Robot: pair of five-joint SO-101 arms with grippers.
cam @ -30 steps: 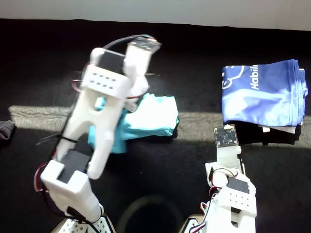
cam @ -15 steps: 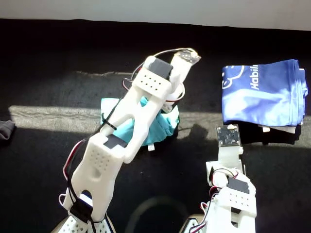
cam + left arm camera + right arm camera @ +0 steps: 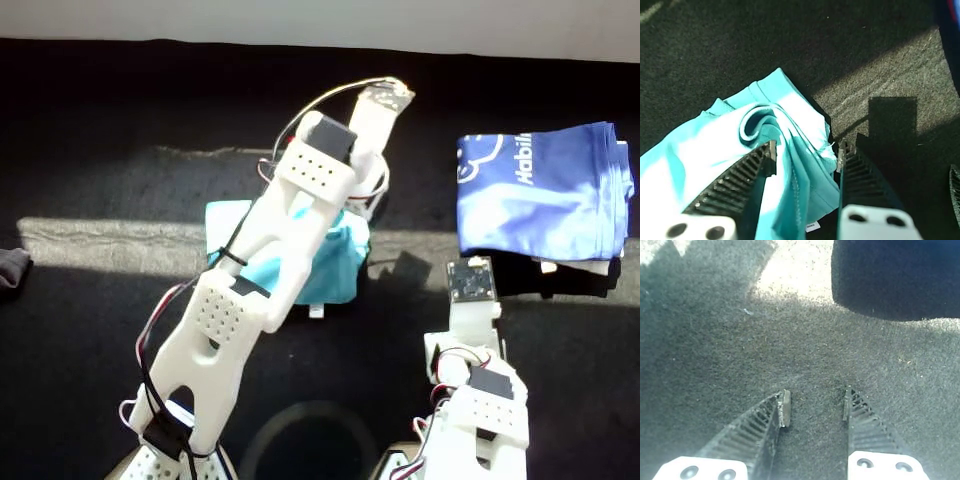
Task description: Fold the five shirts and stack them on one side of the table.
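Your left arm swung right across the tabletop (image 3: 100, 150) and bunched the teal shirt (image 3: 340, 270) tighter. The left hand (image 3: 805, 150) is wide open astride its crumpled edge, gripping nothing, so it's still only roughly folded and well apart from the blue-topped stack (image 3: 540, 195).

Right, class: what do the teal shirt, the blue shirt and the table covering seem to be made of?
Teal shirt: soft, thin matte knit, perhaps cotton; it curls and creases limply. Blue shirt: smoother, slightly shiny fabric, probably synthetic; bright sheen along its folds. Table covering: dark felt or short-pile carpet; fuzzy, flecked surface.
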